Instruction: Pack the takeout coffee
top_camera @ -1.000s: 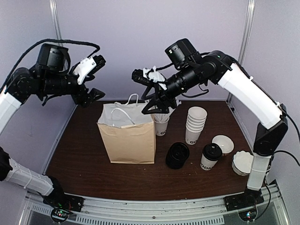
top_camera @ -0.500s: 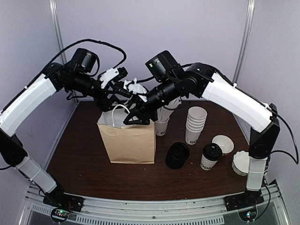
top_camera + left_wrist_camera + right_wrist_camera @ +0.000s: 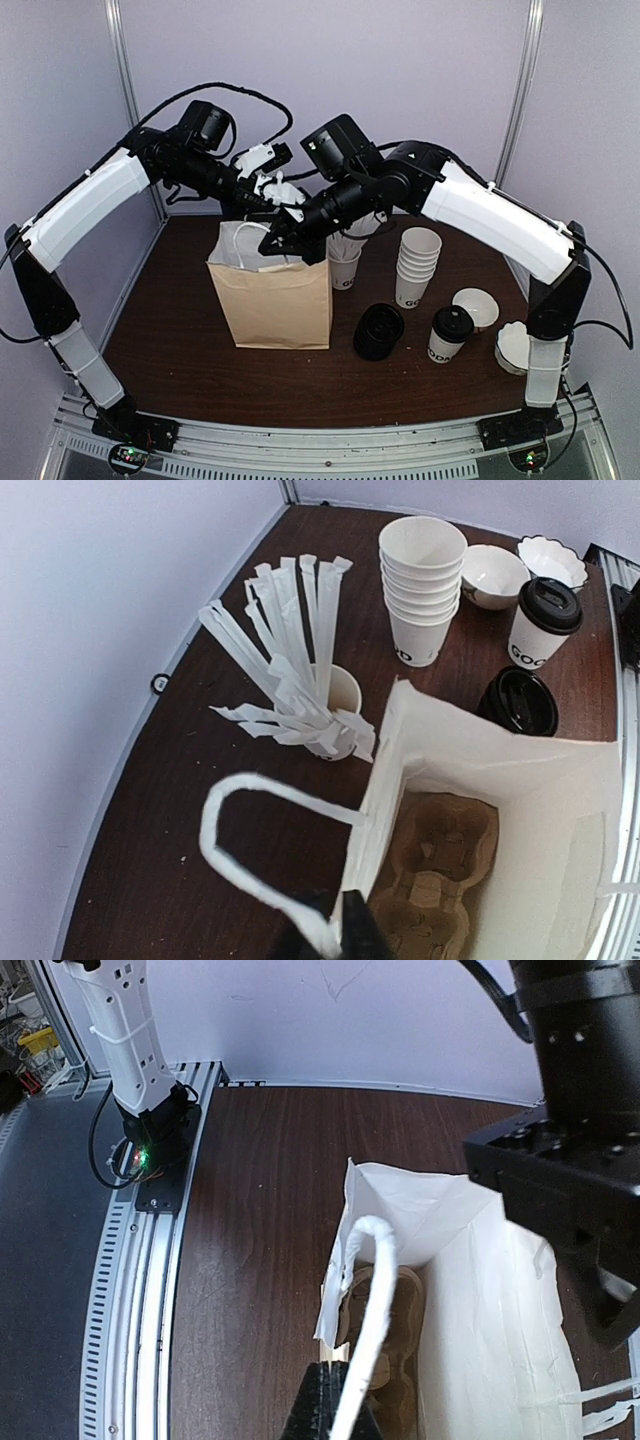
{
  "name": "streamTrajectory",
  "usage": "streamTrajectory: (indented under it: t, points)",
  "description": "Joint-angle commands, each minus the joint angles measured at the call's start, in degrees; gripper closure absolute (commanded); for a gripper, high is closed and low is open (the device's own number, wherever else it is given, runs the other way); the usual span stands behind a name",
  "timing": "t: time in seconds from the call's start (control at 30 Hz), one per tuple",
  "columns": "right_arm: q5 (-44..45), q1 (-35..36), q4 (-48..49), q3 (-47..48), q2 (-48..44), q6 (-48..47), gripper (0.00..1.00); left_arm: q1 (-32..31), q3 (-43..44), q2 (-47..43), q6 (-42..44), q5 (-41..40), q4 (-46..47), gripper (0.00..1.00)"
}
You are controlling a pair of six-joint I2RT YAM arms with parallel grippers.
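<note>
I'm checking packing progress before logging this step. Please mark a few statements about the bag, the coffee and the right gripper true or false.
1. The takeout coffee is inside the paper bag. False: it stands on the table, to the right of the bag.
2. A cardboard cup carrier lies in the bag. True.
3. The right gripper is shut on a white bag handle. True.
4. The takeout coffee has no lid. False: a black dome lid is on it.
5. The stack of lidless cups has tipped over. False: it stands upright.
</note>
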Motion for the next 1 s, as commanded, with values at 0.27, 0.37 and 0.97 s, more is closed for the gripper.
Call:
streamTrajectory:
  t: [0.27,0.37,0.97]
  points:
    - [-0.26,0.36,-4.38,18.28,-1.26,-2.74,1.00,0.26,18.36,-3.71,-5.49,0.88,-0.09,1.00]
    - [-0.65,0.50,-4.79,21.08,-0.50,-2.99,1.00,0.26,22.50,-2.73,-5.66,0.77,-2.20,1.00]
    - [-1.34,1.34,-5.88,20.03,-0.46,-3.95,1.00,0.26,20.30,-2.78,-5.81,0.68,-2.15,1.00]
